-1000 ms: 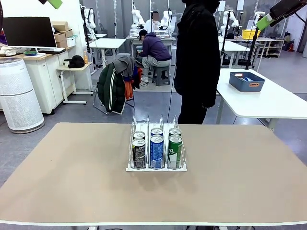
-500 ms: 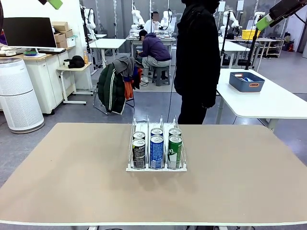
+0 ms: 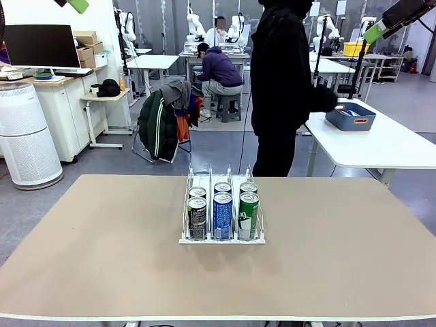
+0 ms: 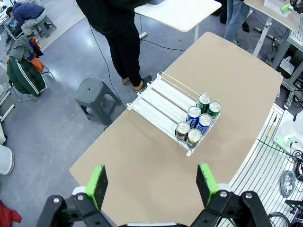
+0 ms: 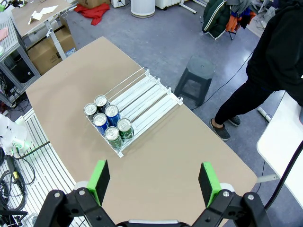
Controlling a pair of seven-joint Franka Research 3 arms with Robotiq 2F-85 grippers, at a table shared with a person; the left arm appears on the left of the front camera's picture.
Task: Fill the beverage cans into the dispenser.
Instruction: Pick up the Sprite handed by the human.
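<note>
The white wire dispenser (image 3: 221,178) stands mid-table with several beverage cans (image 3: 223,215) at its near end, black, blue and green in front and three more behind. From the left wrist view the dispenser (image 4: 163,100) and its cans (image 4: 198,121) lie far below my open left gripper (image 4: 152,184). My right gripper (image 5: 154,182) is open too, high above the dispenser (image 5: 142,97) and the cans (image 5: 108,124). In the front view a green pad (image 3: 78,5) of the left gripper shows top left and one pad (image 3: 375,31) of the right gripper top right. Nothing is held.
A person in black (image 3: 283,82) stands at the table's far edge, one hand stretched toward a blue bin (image 3: 350,116) on the white side table (image 3: 395,146). A grey stool (image 5: 198,71) stands beside the person. The tan table (image 3: 102,259) is bare around the rack.
The person's arm has swung out to the right toward the blue bin. Both grippers, the rack and the cans stay as they were.
</note>
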